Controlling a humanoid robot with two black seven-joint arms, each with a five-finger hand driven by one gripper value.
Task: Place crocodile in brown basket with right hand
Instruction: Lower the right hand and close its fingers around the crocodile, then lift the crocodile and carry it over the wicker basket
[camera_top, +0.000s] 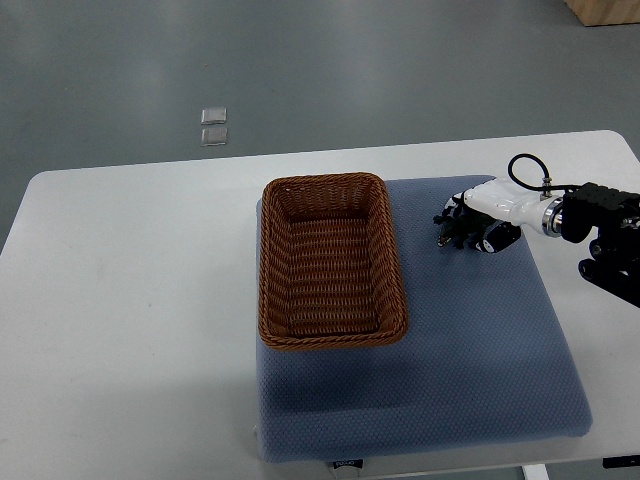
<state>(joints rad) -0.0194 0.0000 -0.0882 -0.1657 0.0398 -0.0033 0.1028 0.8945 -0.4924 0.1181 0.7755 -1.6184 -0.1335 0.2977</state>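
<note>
The brown wicker basket (333, 262) stands empty on the left part of a blue mat (470, 340). My right hand (462, 228), white with dark parts, comes in from the right edge. It is low over the mat's far right area, about a hand's width to the right of the basket's far corner. A dark green toy crocodile shows under the hand's fingers. Only part of it is hidden by the hand itself. The left arm is out of view.
The mat lies on a white table (130, 300) whose left half is bare. Two small clear squares (213, 126) lie on the grey floor beyond the table. A black cable loops above my right wrist (530, 172).
</note>
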